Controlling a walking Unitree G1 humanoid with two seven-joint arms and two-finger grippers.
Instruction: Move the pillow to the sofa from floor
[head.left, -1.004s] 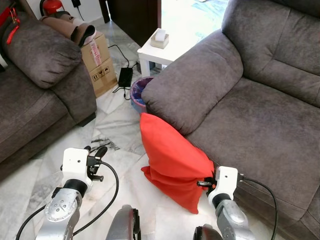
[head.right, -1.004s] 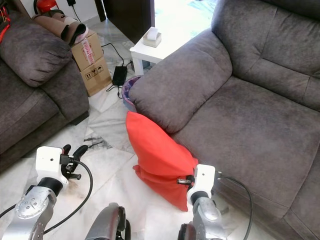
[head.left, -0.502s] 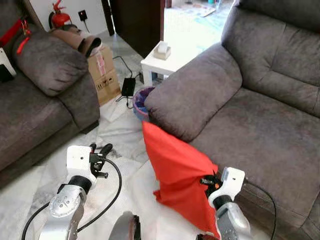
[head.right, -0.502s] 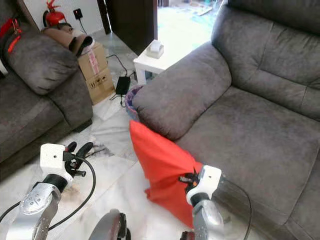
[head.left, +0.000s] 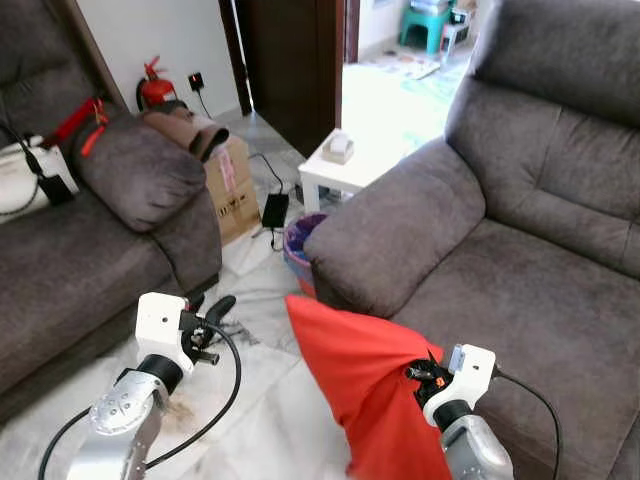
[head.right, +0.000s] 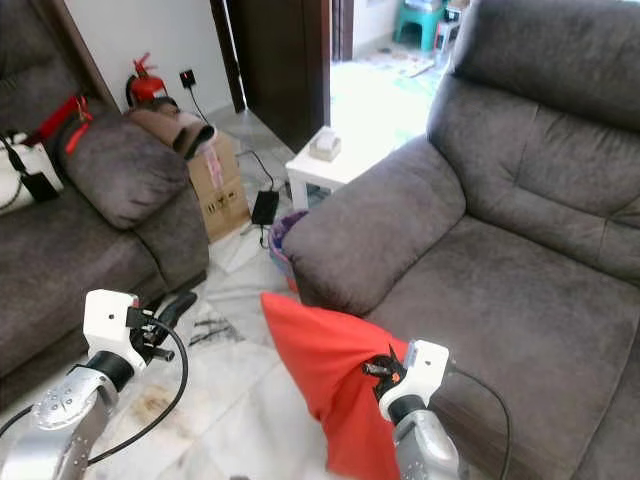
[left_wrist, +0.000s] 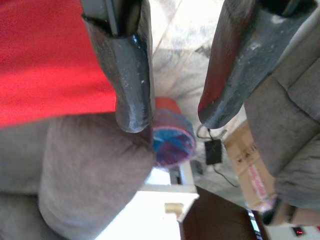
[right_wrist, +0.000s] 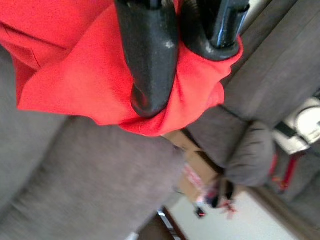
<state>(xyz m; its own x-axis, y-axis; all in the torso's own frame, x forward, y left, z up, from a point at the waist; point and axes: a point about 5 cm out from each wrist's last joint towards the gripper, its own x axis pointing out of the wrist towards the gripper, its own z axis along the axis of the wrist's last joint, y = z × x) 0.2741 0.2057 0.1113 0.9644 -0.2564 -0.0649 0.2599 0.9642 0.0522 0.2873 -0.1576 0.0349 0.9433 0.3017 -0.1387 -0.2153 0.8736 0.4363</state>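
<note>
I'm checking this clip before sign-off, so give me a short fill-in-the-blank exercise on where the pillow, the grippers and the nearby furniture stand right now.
1. The right gripper has its jaws shut on a bunched corner of the soft ____ fabric pillow.
2. The left gripper has its jaws ____ and holds nothing.
3. The pillow hangs against the front of the grey ____.
4. The small white side table carries a little ____.

Missing words: red; open; sofa; box
</note>
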